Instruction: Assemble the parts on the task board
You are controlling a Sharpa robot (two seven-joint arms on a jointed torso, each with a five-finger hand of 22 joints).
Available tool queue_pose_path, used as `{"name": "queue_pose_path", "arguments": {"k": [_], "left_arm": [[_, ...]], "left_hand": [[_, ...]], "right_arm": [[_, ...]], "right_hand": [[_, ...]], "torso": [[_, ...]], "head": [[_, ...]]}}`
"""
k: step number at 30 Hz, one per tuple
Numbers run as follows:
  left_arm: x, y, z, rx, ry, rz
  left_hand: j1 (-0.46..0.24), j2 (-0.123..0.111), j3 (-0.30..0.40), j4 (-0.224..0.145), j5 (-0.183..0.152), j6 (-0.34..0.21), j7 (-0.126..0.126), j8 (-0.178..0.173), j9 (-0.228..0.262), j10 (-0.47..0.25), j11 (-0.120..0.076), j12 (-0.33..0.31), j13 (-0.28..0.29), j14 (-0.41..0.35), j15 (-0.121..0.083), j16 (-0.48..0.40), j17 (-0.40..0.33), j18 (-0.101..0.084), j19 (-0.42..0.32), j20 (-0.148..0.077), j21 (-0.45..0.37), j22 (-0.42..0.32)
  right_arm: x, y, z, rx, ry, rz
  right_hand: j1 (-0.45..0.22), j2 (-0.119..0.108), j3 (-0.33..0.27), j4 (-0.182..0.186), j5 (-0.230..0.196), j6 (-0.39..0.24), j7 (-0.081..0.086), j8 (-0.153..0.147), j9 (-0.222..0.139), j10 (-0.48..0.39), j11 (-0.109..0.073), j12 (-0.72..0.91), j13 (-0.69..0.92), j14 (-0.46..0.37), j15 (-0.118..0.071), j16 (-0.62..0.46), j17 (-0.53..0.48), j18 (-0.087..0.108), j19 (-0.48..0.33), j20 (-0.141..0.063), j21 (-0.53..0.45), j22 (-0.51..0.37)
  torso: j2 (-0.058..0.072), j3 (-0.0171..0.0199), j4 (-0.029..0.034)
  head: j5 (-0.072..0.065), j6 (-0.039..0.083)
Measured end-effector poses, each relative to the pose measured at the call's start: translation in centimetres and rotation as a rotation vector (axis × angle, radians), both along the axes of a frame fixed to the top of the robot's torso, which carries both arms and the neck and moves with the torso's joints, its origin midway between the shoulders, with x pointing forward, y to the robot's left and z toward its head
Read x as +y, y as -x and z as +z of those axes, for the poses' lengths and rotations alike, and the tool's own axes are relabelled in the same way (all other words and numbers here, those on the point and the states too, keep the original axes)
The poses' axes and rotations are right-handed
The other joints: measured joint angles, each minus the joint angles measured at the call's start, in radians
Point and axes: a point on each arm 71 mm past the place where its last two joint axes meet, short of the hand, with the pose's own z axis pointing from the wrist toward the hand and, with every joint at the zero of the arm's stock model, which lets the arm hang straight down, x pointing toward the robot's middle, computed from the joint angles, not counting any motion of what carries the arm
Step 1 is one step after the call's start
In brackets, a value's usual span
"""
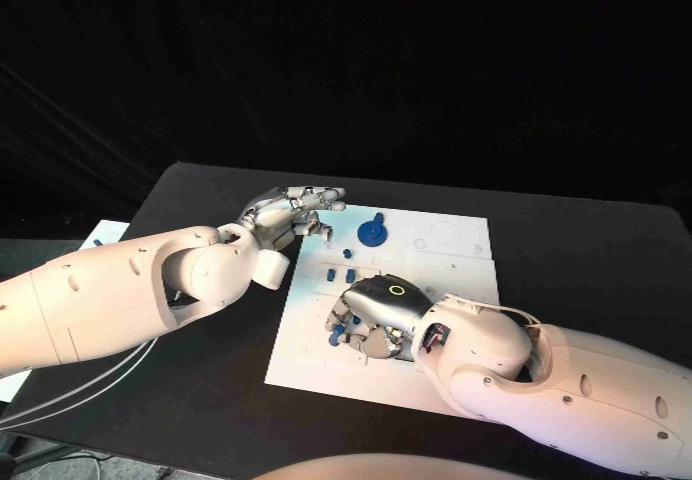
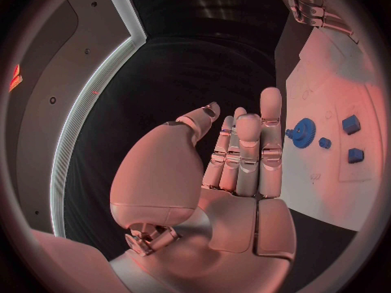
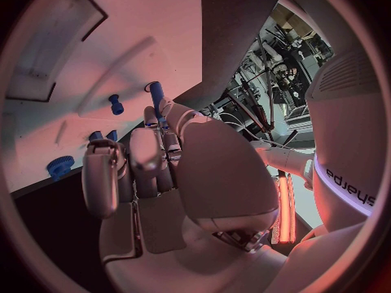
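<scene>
Parts on the task board (image 1: 447, 290) include a blue gear (image 1: 374, 233) near the board's far edge and several small blue pieces (image 1: 336, 274) toward its middle; the board itself lies in the centre of the black table (image 1: 577, 250). The right hand (image 1: 378, 312) is down over the near-left area of the board, and the right wrist view shows a long blue peg (image 3: 155, 97) at its fingertips, apparently pinched between the thumb and a finger, though the contact itself is partly hidden. The left hand (image 1: 289, 212) hovers at the board's far-left corner, fingers straight and together, holding nothing. The step in hand appears to be seating this peg. To do it well, keep the peg upright, align it with its hole before pressing, and lower it slowly. Keep the left hand off the gear, or rest it on the board's corner to steady the plate.
</scene>
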Motion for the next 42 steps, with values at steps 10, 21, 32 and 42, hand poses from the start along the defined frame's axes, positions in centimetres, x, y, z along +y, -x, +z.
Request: {"name": "queue_pose_path", "arguments": {"k": [10, 21, 32, 42], "left_arm": [[0.0, 0.0, 0.0, 0.0, 0.0, 0.0], [0.0, 0.0, 0.0, 0.001, 0.0, -0.001], [0.0, 0.0, 0.0, 0.001, 0.0, -0.002], [0.0, 0.0, 0.0, 0.002, -0.001, -0.002]], "left_hand": [[0.0, 0.0, 0.0, 0.0, 0.0, 0.0, 0.0, 0.0, 0.0, 0.0, 0.0, 0.0, 0.0, 0.0, 0.0, 0.0, 0.0, 0.0, 0.0, 0.0, 0.0, 0.0], [0.0, 0.0, 0.0, 0.0, 0.0, 0.0, 0.0, 0.0, 0.0, 0.0, 0.0, 0.0, 0.0, 0.0, 0.0, 0.0, 0.0, 0.0, 0.0, 0.0, 0.0, 0.0], [0.0, 0.0, 0.0, 0.0, 0.0, 0.0, 0.0, 0.0, 0.0, 0.0, 0.0, 0.0, 0.0, 0.0, 0.0, 0.0, 0.0, 0.0, 0.0, 0.0, 0.0, 0.0], [0.0, 0.0, -0.003, 0.003, 0.0, -0.004, -0.003, 0.004, 0.0, -0.004, 0.004, 0.008, 0.001, -0.004, -0.004, 0.0, -0.003, 0.0, 0.0, 0.0, 0.0, -0.003]], "right_arm": [[-0.1, -0.1, -0.1, -0.015, 0.021, -0.011], [0.6, 0.0, -0.3, -0.026, 0.044, -0.002], [1.1, 0.0, -0.6, -0.025, 0.069, 0.012], [0.6, -0.1, -1.3, -0.015, 0.077, -0.001]], "right_hand": [[0.0, 0.0, 0.0, 0.0, 0.0, 0.0, 0.0, -0.001, 0.001, 0.0, 0.0, -0.001, 0.0, 0.0, 0.0, 0.0, -0.001, 0.0, 0.0, 0.0, 0.0, 0.0], [-0.005, -0.006, 0.0, 0.0, 0.003, 0.002, 0.002, -0.004, 0.001, 0.0, 0.0, -0.001, 0.0, 0.0, 0.0, 0.0, -0.002, 0.0, 0.0, 0.0, 0.0, 0.0], [-0.077, -0.03, -0.02, 0.02, 0.018, -0.061, 0.017, -0.019, -0.008, -0.034, -0.002, -0.029, -0.002, -0.002, 0.009, -0.016, -0.033, 0.0, -0.015, 0.015, -0.018, 0.001], [-0.091, -0.057, -0.215, 0.053, 0.028, -0.315, 0.011, -0.017, -0.04, -0.325, 0.06, -0.013, -0.002, -0.029, 0.061, -0.072, -0.12, 0.016, -0.099, 0.07, -0.109, -0.018]], "torso": [[0.0, 0.0001, 0.0003], [0.0, 0.0001, 0.0004], [0.0, -0.0004, 0.0], [0.0, -0.0004, -0.0001]], "head": [[0.0, -0.003], [0.001, -0.002], [0.002, -0.004], [0.001, -0.002]]}}
